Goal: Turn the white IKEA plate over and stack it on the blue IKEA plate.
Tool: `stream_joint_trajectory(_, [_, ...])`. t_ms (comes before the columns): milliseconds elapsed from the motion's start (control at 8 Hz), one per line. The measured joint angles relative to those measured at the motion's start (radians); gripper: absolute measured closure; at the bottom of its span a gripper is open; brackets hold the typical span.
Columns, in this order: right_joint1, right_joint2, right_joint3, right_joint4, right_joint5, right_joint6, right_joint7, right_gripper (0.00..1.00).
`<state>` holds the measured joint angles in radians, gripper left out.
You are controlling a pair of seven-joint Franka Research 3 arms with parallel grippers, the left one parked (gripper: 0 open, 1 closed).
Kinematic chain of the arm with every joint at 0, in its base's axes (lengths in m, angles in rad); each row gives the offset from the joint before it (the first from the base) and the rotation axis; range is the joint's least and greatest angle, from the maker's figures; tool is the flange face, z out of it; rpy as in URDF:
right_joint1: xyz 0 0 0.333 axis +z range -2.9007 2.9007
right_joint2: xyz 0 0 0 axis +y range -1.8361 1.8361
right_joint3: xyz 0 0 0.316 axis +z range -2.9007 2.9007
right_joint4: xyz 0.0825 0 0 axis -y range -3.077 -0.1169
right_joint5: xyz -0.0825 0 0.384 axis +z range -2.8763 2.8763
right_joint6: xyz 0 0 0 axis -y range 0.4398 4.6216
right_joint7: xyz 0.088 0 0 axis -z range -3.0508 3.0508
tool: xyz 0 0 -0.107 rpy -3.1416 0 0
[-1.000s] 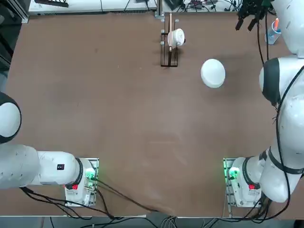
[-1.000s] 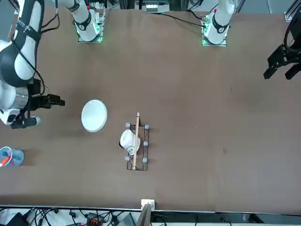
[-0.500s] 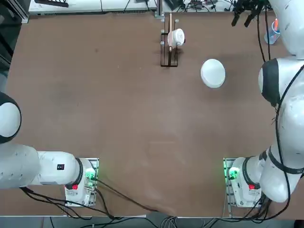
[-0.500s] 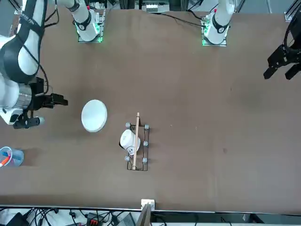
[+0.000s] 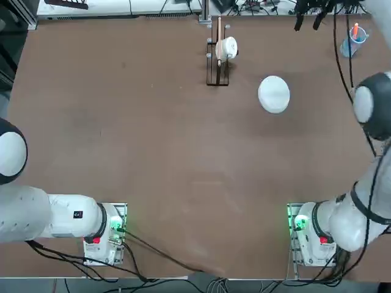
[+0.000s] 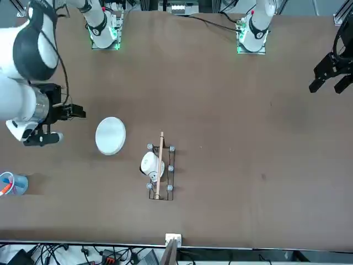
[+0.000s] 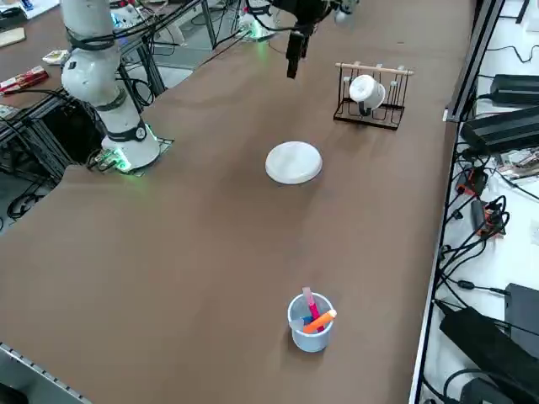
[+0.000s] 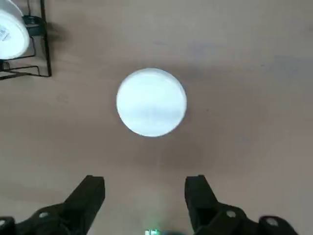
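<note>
– Right hand (image 8: 145, 177) spread?
– Yes, its dark, angular fingers stand wide apart, nothing between them.
– And the round white plastic plate (image 8: 151, 102)?
– Smooth, pale, flat on the brown worktop (image 7: 210, 252), below the hand and clear of it.
– Anything under it?
– Can't tell. The wrist view also cuts off the glossy white mug (image 8: 12, 36) on its dark wire rack (image 8: 46, 44).

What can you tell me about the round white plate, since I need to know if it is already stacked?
The small round plain white plate, plastic by its look, lies flat on the brown tabletop, apart from the black wire rack. It shows as a single disc, with no pattern visible. No blue plate shows beneath it, but whether anything is hidden under it can't be told. The open right gripper does not touch it.
</note>
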<state>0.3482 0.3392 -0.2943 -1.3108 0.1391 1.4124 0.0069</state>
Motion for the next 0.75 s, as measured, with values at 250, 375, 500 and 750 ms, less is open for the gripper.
stream_joint_trajectory(250, [-0.243, -0.095, 0.285, -0.001, -0.098, -0.017, 0.064, 0.00])
stream_joint_trajectory(375, [-0.286, -0.139, 0.326, -0.011, -0.108, -0.024, 0.072, 0.00])
stream_joint_trajectory(500, [-0.303, -0.171, 0.329, -0.031, -0.110, -0.025, 0.070, 0.00])
stream_joint_trajectory(750, [-0.321, -0.188, 0.328, -0.066, -0.113, -0.025, 0.050, 0.00])
